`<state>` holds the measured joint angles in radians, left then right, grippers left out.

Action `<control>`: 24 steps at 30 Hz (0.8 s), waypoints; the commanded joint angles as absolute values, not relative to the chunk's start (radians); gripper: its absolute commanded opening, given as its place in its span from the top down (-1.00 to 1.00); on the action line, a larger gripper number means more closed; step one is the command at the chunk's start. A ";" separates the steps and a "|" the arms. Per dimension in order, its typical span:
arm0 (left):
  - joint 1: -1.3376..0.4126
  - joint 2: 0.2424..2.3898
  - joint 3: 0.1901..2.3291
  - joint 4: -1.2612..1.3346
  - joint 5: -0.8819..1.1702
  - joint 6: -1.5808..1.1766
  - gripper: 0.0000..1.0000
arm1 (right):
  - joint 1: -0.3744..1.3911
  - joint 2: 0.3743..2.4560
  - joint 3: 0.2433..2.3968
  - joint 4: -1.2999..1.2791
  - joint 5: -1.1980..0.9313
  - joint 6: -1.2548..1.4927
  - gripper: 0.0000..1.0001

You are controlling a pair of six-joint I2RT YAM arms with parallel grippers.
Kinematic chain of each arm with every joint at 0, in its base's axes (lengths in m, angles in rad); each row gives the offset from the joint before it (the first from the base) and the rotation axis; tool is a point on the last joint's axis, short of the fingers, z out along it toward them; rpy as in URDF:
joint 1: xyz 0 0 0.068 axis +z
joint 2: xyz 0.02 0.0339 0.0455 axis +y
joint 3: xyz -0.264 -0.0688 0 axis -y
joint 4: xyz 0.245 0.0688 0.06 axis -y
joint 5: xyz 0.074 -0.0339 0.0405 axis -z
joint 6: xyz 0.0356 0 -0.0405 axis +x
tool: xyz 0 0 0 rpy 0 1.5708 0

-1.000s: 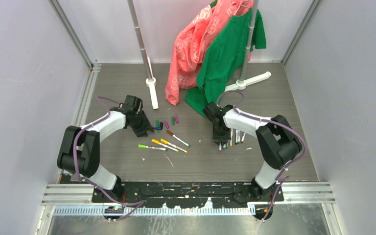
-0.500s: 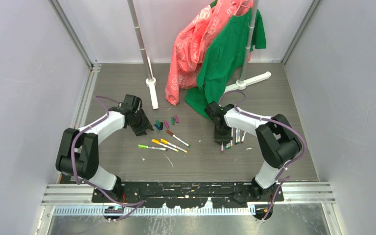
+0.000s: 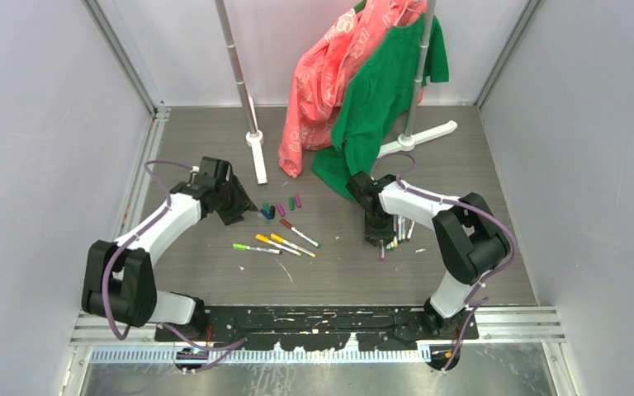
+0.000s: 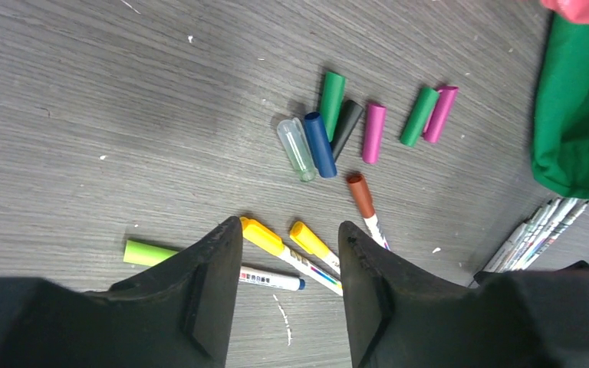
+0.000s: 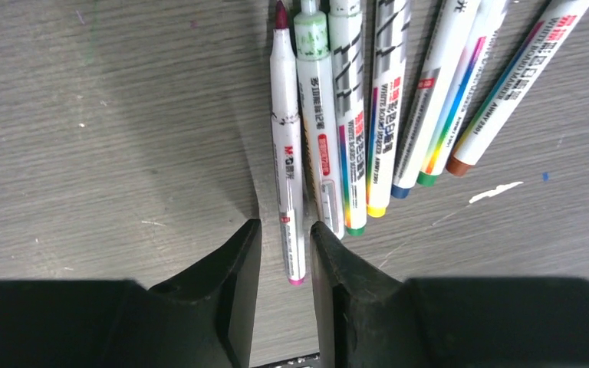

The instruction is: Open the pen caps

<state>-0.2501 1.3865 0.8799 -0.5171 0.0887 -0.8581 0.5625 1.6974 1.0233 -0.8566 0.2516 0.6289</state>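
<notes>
Several loose pen caps (image 4: 319, 144) in green, blue, black, clear and magenta lie in a cluster, also in the top view (image 3: 279, 208). Capped pens lie below them: a brown one (image 4: 362, 198), two yellow (image 4: 264, 236) and a lime green one (image 4: 147, 252). My left gripper (image 4: 287, 238) is open and empty above the yellow pens, left of the caps in the top view (image 3: 233, 206). My right gripper (image 5: 285, 238) is slightly open, its fingers either side of the end of a magenta uncapped pen (image 5: 286, 153). That pen lies at the left of a row of uncapped pens (image 5: 387, 115).
A rack stands at the back with two grey poles (image 3: 235, 58) on white feet (image 3: 257, 157). A pink garment (image 3: 322, 74) and a green garment (image 3: 380, 91) hang down to the floor, close behind my right gripper (image 3: 379, 235). Grey walls enclose the floor.
My right gripper has moved right and nearer, and the magenta pen now lies beside the row. My left arm has risen a little.
</notes>
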 commanded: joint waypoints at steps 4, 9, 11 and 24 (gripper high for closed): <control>-0.246 1.275 0.858 -0.512 0.082 -0.888 -0.12 | 0.587 1.572 1.108 -0.922 0.272 0.602 0.29; -0.245 1.207 0.825 -0.476 0.114 -0.909 -0.27 | 0.633 1.521 1.138 -0.905 0.204 0.579 0.29; -0.244 1.178 0.812 -0.462 0.127 -0.915 -0.33 | 0.665 1.512 1.150 -0.881 0.182 0.562 0.29; -0.243 1.041 0.707 -0.352 0.211 -0.877 -0.95 | 0.791 1.662 1.327 -0.775 0.097 0.390 0.29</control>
<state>-0.2481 1.0996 0.7330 -0.4446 0.1715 -0.9009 0.7860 1.6192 1.2518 -0.8318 0.1535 0.4728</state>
